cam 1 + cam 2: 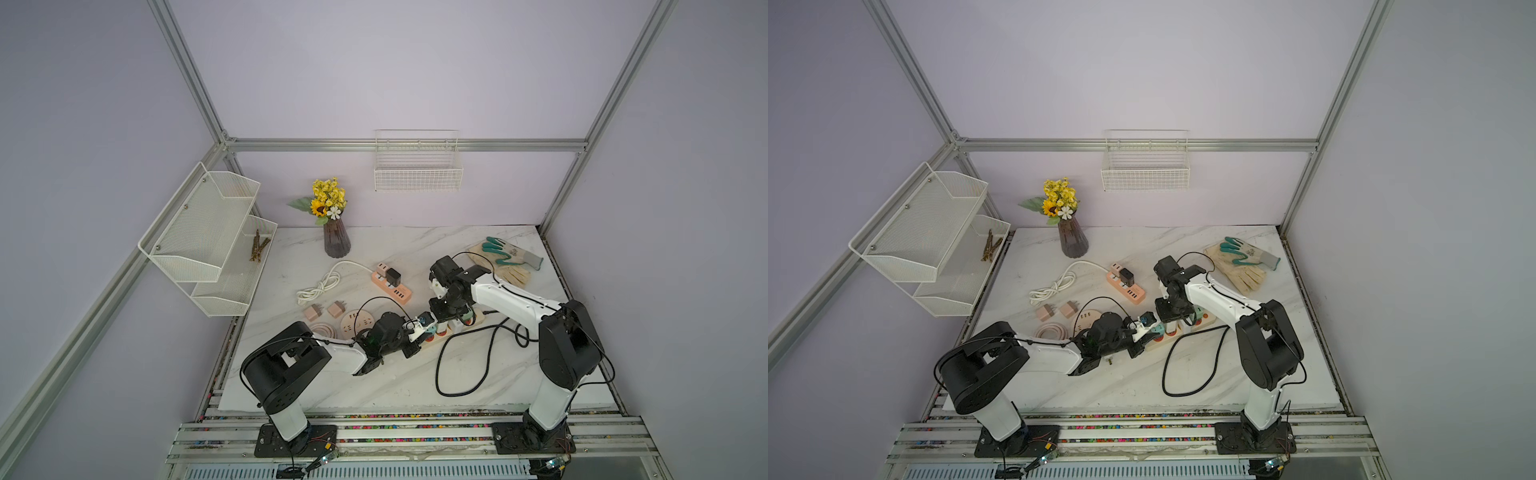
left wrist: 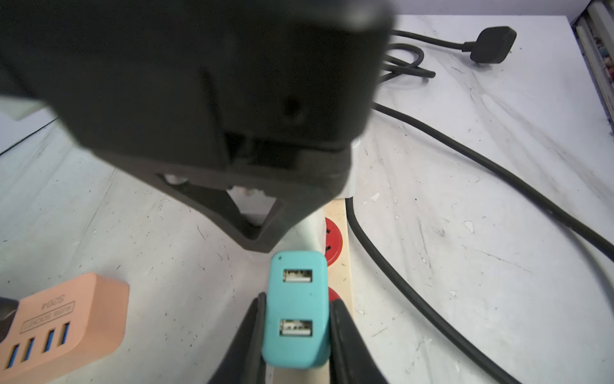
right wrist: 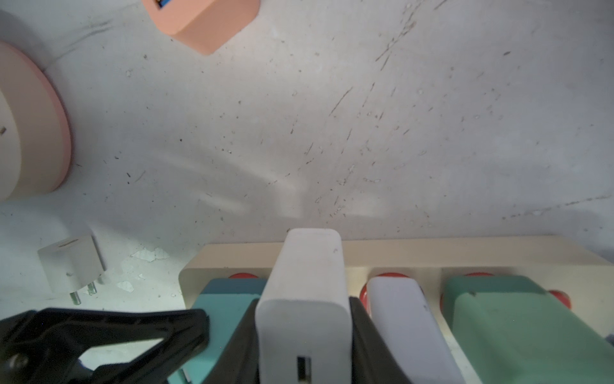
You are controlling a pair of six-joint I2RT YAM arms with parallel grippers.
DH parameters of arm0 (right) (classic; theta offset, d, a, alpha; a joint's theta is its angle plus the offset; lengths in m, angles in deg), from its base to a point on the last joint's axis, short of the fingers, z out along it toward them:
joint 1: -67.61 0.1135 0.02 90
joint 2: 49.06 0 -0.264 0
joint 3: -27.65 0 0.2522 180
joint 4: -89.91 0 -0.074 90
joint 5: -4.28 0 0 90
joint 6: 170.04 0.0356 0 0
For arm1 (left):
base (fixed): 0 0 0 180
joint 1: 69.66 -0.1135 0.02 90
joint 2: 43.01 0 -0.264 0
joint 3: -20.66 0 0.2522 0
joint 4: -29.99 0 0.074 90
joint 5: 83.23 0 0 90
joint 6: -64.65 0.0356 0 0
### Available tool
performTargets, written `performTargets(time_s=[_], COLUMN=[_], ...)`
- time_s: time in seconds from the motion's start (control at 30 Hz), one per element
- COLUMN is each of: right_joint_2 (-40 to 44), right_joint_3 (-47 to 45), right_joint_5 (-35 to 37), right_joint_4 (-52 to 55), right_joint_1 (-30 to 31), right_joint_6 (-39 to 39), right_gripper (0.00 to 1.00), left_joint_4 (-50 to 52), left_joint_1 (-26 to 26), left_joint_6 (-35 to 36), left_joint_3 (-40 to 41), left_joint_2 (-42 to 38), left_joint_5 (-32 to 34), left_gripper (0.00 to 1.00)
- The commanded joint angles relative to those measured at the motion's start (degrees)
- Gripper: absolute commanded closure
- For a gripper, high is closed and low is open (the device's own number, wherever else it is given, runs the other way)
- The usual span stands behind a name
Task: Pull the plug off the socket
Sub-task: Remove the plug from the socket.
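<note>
Beige socket strip (image 3: 432, 254) holds the white plug (image 3: 309, 289) at roughly three o'clock from the teal plug (image 2: 295, 309); my right end effector (image 3: 304, 304) pinches white, my left end effector (image 2: 297, 302) clamps teal, so next I'd pull straight up.

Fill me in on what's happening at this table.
Two robot arms are working on the cream power strip. The left gripper is clamped on the teal adapter, and the right gripper has its fingers against both sides of the white charger beside it. Both plugs look seated in the strip, so nothing is pulled out yet.
</note>
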Motion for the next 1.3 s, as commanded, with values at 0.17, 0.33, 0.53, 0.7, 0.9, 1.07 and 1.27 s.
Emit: performTargets(time_s=[0.17,0.33,0.53,0.7,0.9,1.07,1.27], right_joint_2=[-4.48,-4.90,-5.04,-5.17,-5.43,-5.39,-5.78], right_joint_3=[-9.06,-10.35,-9.84,-10.19,-9.89,-10.53,-10.70], right_joint_5=[2.95,2.32,2.49,2.45,2.13,1.93,1.90], right_joint_4=[-0.72,-2.22,-2.36,-2.65,-2.59,-3.11,-3.64], right_joint_1=[0.86,0.89,0.90,0.85,0.90,0.85,0.90], right_joint_6=[3.05,3.42,3.51,3.62,3.86,4.13,4.39], right_gripper=[1.00,1.00,1.00,1.00,1.00,1.00,1.00], left_joint_4=[-10.19,-4.48,-5.68,-2.67,-2.35,-12.60,1.17], left_joint_1=[-3.71,-0.80,-0.49,-3.28,0.64,-3.04,0.85], left_joint_6=[-12.37,-4.63,-7.09,-10.71,-5.10,-15.92,-5.86], left_joint_3=[-0.01,-1.09,2.51,1.79,4.29,5.62,2.73], left_joint_2=[-7.43,-8.37,-9.58,-11.78,-10.67,-10.34,-10.93], left_joint_5=[-5.42,-8.32,-0.52,-10.93,-0.10,-12.18,0.12], left_gripper=[1.00,1.00,1.00,1.00,1.00,1.00,1.00])
